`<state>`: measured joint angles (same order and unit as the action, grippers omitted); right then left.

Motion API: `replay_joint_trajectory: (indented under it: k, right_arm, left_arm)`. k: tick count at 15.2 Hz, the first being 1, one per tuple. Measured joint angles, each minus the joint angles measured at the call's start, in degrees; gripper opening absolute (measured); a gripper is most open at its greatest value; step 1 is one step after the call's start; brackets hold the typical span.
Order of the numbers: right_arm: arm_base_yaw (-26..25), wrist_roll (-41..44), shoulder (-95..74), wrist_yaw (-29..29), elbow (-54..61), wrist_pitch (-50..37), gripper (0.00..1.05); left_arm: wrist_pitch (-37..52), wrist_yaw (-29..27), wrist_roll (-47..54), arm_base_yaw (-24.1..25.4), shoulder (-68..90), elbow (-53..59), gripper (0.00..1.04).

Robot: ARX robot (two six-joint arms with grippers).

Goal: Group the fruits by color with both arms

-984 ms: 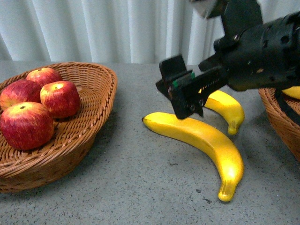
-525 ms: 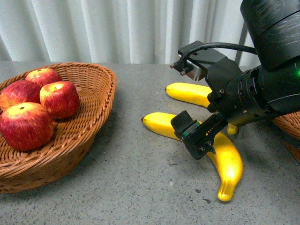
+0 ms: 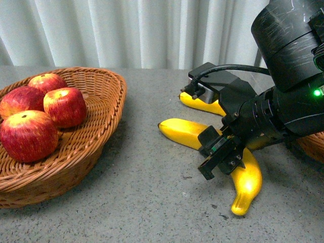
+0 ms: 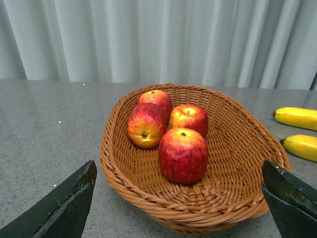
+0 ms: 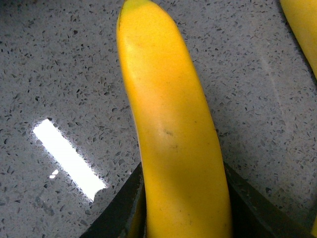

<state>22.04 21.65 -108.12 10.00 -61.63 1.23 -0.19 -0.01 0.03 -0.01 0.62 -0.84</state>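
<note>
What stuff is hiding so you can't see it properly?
- Front view: the far banana is mostly behind the right arm.
- Front view: the second basket is cut off by the edge and the arm.
- Right wrist view: the right gripper flanks the near banana; whether it squeezes is unclear.

I find nothing to read in any view. There is no lettering, number, label or brand on the right arm, the banana beside it, the apples or their basket.
</note>
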Motion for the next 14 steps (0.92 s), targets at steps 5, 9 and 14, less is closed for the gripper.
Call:
replay_joint_trajectory:
  k: [5,9,14]
  right_arm:
    - [-9.3,-5.3,11.6,9.6,1.3,-6.4,0.33]
    - [-26.8,0.6,13.0,4.9,0.9,-9.3,0.33]
    - [-35.2,10.7,10.3,4.1,3.8,-4.6,0.46]
  left_arm:
    - [0.0,0.0,0.0,0.0,0.0,0.0,0.98]
    - [0.0,0.0,0.0,0.0,0.0,0.0,0.98]
    - [0.0,0.0,0.0,0.0,0.0,0.0,0.98]
